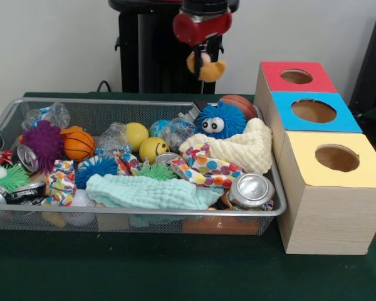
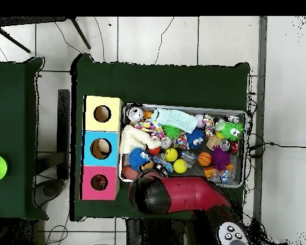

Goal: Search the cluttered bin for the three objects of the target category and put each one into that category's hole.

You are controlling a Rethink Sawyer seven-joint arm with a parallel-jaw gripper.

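One shallow silver wire-mesh bin (image 1: pixel 282 210) stands on the table, with three pale wooden boxes at its 3 o'clock side in the front view, one round hole apiece: red-ringed (image 1: pixel 296 76), blue-ringed (image 1: pixel 313 111), yellow-ringed (image 1: pixel 337 158). At 12 o'clock, one small orange-tan soft toy (image 1: pixel 207 68) hangs in the one gripper (image 1: pixel 204 58). The bin shows two yellow balls (image 1: pixel 136 135), two orange toy basketballs (image 1: pixel 79 145), one blue fuzzy googly-eyed ball (image 1: pixel 220 120), one purple spiky ball (image 1: pixel 44 142), and at least three silver cans (image 1: pixel 251 190).

We saw the bin (image 1: pixel 131 213) on the table (image 1: pixel 175 276), with 3 boxes (image 1: pixel 329 188) in a row just beside it. The gripper (image 1: pixel 205 61) hung above the bin's far edge, holding a soft toy (image 1: pixel 207 68).
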